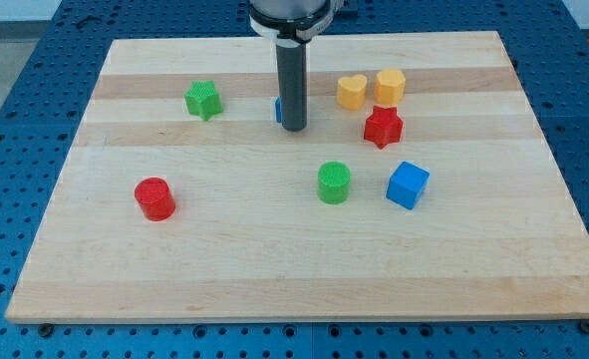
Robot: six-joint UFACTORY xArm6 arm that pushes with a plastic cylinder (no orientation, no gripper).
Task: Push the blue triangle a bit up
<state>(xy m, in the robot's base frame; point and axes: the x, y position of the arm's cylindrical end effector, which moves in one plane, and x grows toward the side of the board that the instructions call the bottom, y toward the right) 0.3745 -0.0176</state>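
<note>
The blue triangle (278,109) sits in the upper middle of the tabletop (274,259), almost wholly hidden behind the dark rod; only a thin blue sliver shows at the rod's left edge, so its shape cannot be made out. My tip (294,129) rests on the wood just in front of that block, on its lower side, touching or very nearly so. The arm carries no claw, only this straight rod.

To the view's left lies a green star (203,100), well apart. To the view's right, a yellow heart (351,92) and a yellow hexagon (390,86) stand side by side, with a red star (383,127) just below them. Lower down sit a green cylinder (334,182) and a blue cube (408,184), near each other. A red cylinder (155,198) stands alone at lower left.

No containers or writing show.
</note>
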